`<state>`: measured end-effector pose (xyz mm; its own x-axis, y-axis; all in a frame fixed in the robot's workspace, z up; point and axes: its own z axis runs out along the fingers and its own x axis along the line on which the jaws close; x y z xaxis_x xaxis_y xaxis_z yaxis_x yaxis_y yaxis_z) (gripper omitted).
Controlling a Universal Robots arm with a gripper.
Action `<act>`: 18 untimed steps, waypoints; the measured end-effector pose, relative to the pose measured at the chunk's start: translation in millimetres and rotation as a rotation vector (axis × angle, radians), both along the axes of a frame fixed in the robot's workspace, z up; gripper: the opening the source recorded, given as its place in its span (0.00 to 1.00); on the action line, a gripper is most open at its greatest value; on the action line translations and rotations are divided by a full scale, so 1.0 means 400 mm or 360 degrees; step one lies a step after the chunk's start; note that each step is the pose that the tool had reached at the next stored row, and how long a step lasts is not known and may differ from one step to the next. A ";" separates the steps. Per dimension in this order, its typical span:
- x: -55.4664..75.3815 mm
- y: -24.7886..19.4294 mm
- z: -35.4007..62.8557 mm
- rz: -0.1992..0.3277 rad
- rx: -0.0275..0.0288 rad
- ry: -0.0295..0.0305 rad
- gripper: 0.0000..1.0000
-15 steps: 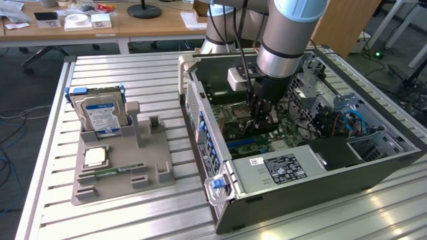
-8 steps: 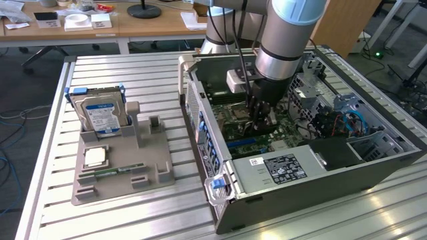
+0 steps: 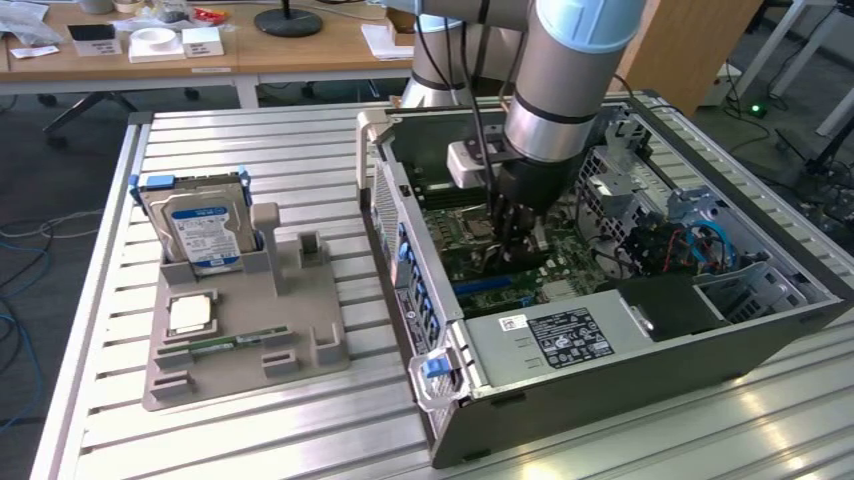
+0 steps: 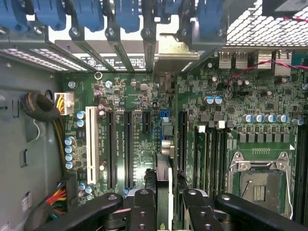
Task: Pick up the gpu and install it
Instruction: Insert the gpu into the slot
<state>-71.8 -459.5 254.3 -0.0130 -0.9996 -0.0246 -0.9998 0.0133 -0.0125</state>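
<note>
Gripper [image 4: 167, 214] clamped on gpu [image 4: 163, 175], exterior view centre, inside PC case [image 3: 627, 395]. Keep card parallel to black expansion slots [image 4: 129, 144]; press evenly.

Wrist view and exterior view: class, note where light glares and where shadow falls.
Wrist view: the gap behind the blue clips is washed out white, and glare sits on the motherboard beside the graphics card. Exterior view: light streaks shine on the slatted table; the case interior is dimmer.

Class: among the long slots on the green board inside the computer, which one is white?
The slot nearest the cable plug with yellow wires; the other long slots are black or blue.
</note>
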 end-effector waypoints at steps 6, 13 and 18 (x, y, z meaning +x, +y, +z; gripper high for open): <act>-0.007 0.000 -0.007 -0.0006 -0.00007 0.00002 0.26; -0.008 -0.004 -0.008 -0.0014 -0.00005 0.00000 0.26; -0.013 -0.005 -0.009 -0.0023 -0.00006 0.00000 0.26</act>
<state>-77.0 -461.6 250.6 -0.0276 -0.9993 -0.0242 -0.9995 0.0280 -0.0125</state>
